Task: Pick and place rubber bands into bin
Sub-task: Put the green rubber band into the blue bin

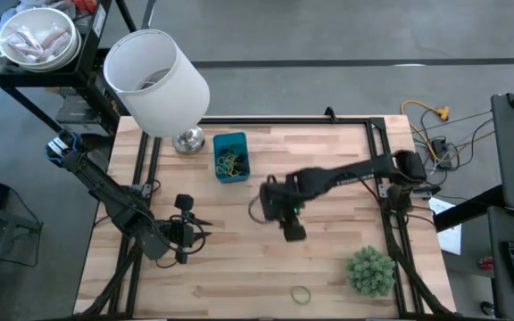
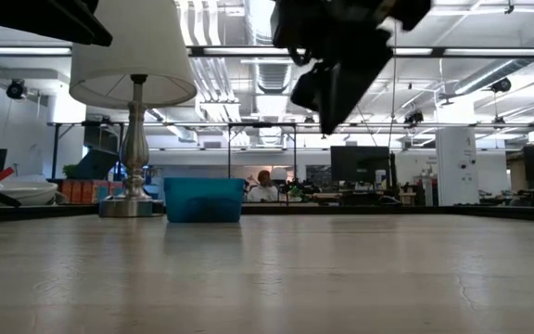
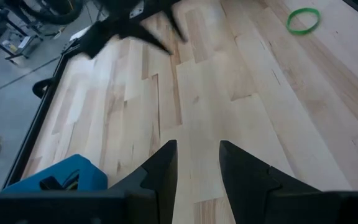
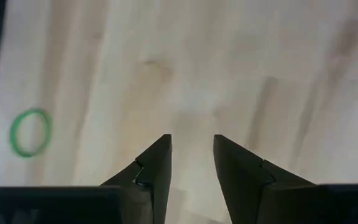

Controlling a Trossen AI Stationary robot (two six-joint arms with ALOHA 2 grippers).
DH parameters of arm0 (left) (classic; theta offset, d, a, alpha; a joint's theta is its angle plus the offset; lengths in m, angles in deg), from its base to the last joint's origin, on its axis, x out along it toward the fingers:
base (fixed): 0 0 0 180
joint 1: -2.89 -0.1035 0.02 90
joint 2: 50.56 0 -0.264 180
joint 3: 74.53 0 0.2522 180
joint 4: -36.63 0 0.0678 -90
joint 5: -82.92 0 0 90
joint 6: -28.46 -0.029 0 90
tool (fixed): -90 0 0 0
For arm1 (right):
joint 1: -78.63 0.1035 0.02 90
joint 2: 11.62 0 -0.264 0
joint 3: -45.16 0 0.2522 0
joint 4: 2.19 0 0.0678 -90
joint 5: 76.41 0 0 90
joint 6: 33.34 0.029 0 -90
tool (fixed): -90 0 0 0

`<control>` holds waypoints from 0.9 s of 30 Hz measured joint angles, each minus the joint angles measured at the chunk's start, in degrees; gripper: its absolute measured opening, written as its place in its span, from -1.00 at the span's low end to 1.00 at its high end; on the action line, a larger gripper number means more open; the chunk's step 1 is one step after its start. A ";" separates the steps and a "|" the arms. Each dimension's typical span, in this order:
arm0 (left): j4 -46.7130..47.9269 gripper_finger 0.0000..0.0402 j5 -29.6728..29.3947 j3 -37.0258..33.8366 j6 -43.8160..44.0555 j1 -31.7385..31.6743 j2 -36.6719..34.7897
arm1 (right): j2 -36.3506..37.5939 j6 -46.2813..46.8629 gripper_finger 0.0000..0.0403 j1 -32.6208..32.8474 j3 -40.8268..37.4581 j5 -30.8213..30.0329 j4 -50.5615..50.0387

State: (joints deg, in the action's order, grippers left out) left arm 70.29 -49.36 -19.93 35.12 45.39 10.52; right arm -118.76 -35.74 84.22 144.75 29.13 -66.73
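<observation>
One green rubber band (image 1: 302, 294) lies flat on the wooden table near its near edge; it also shows in the right wrist view (image 4: 30, 132) and the left wrist view (image 3: 303, 20). The blue bin (image 1: 231, 157) stands toward the far edge with several bands inside, and shows in the low view (image 2: 204, 199). My right gripper (image 1: 291, 230) hangs open above the middle of the table, well clear of the wood (image 4: 191, 152), between bin and green band. My left gripper (image 1: 205, 223) is open on the left side (image 3: 197, 162), pointing right, holding nothing.
A white lamp shade (image 1: 154, 80) on a metal base (image 1: 188, 141) stands left of the bin. A bushy green plant (image 1: 370, 270) sits near the right near corner, right of the green band. Bare wood lies between the grippers and the band.
</observation>
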 joint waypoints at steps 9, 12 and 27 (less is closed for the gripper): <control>-0.02 -0.48 0.00 0.00 0.25 0.00 0.00 | -0.02 7.74 -0.49 11.94 -2.99 -0.49 0.45; -0.07 -0.48 0.00 0.00 0.44 0.00 0.00 | -0.02 10.40 -0.51 15.13 -4.71 -0.61 1.83; -0.22 -0.48 0.00 0.00 0.46 0.00 0.02 | -0.09 13.50 -0.55 24.27 -13.84 -1.70 22.39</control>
State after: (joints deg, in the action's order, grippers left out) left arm 70.07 -49.36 -19.93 35.58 45.39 10.55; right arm -118.84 -22.24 108.49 130.91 27.43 -44.34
